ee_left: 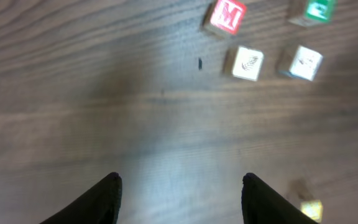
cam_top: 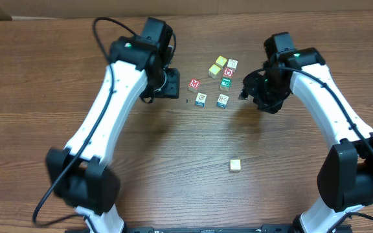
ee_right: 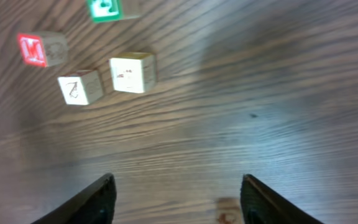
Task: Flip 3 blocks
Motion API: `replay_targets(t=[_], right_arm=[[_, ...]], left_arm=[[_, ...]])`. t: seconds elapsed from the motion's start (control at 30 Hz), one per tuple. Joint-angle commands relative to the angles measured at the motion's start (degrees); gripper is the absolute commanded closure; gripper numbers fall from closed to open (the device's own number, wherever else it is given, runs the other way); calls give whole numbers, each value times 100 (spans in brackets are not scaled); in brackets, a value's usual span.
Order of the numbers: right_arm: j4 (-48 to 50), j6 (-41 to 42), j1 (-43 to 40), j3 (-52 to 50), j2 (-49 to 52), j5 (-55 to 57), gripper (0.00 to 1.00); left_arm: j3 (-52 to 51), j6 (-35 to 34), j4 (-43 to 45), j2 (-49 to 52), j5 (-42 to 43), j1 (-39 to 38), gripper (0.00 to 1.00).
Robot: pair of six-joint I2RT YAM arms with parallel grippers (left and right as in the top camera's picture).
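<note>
Between the two arms, toward the far middle of the tabletop [cam_top: 173, 175], the blocks [cam_top: 225, 83] sit in a loose cluster. On one side the left tool [cam_top: 171, 84] hangs released, with only bare wood between its jaws. The red M block [cam_top: 194, 84] lies just beside it, ahead and a little to its right. On the other side the right tool [cam_top: 247, 89] is also released and empty, and the nearest pale block [cam_top: 223, 100] lies ahead and to its left.

Being cubes, they have no long axis, so their neighbours decide the approach. The M block and the two pale front ones stand apart with room for a finger. The back group beside the yellow-topped cubes [cam_top: 217, 65] looks tighter, though the overhead view is too small to be sure of the gaps.

Each arm seems about equally near its own block. Open wood on the near side gives room for tipping, and the lone tan cube [cam_top: 236, 165] is well apart.
</note>
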Motion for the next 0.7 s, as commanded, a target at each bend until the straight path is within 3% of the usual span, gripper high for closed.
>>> replay_targets(t=[0.0, 0.17, 0.4, 0.67], right_arm=[[166, 33, 192, -52, -118, 59, 32], [619, 592, 551, -192, -103, 323, 32], [1196, 813, 870, -350, 87, 868, 33], [1331, 815, 872, -352, 415, 1012, 33]], left_arm=[[-15, 190, 238, 424, -68, -11, 45], [-15, 229, 866, 968, -66, 0, 41], [-13, 350, 1923, 1246, 525, 0, 49], [-15, 374, 2573, 1274, 315, -37, 50]])
